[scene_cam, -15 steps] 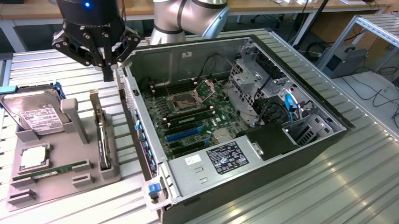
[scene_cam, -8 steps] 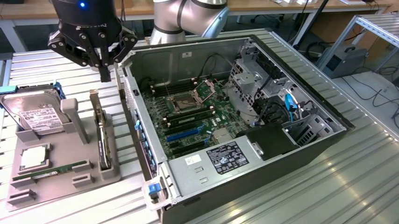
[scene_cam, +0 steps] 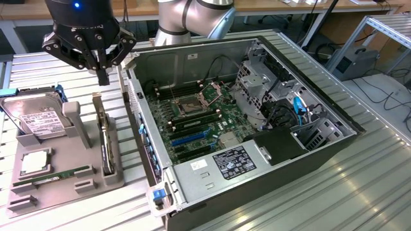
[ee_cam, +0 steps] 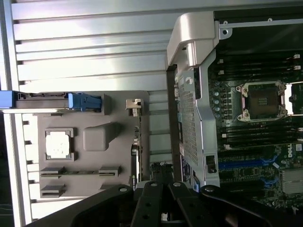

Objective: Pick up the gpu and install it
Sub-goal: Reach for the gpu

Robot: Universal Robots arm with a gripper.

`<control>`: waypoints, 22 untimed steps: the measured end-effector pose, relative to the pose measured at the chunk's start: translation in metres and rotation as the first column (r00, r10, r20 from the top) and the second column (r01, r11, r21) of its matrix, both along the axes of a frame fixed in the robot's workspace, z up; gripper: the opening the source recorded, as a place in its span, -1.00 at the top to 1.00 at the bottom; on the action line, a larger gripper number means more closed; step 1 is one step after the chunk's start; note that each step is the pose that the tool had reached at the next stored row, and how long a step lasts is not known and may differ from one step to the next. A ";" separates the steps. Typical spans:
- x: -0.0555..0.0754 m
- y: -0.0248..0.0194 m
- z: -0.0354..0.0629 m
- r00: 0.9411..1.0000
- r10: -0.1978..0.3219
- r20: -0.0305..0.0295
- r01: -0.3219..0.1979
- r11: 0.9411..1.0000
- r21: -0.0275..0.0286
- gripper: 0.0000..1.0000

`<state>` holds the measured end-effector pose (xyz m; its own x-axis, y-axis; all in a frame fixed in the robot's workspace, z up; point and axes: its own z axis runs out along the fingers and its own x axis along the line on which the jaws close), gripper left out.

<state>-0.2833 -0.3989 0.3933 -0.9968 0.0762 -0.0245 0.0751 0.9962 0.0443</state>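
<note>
The gpu stands on its edge in a slot of the grey holder, a thin dark card with its silvery bracket strip at the far end. In the wrist view the gpu is a narrow dark edge along the holder's side nearest the case. My gripper hangs above the card's bracket end, apart from it, fingers drawn together and holding nothing. The gripper and its black linkages reach into the wrist view too.
The open computer case lies at the exterior view's right of the holder, with the motherboard's blue slot and CPU socket exposed. The holder also carries a hard drive, a CPU and a memory stick.
</note>
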 end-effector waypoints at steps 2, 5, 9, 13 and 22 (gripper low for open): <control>-0.002 0.0000 0.0000 1.000 0.000 0.000 0.000 1.000 0.000 0.79; -0.005 0.0000 0.0000 1.000 0.000 0.000 0.000 1.000 0.000 0.79; -0.010 0.0000 -0.0001 1.000 0.000 0.000 0.000 1.000 0.000 0.79; -0.015 0.0000 -0.0001 1.000 0.000 0.000 0.000 1.000 0.000 0.79; -0.022 -0.0065 -0.0001 1.000 0.000 0.000 0.000 1.000 0.000 0.79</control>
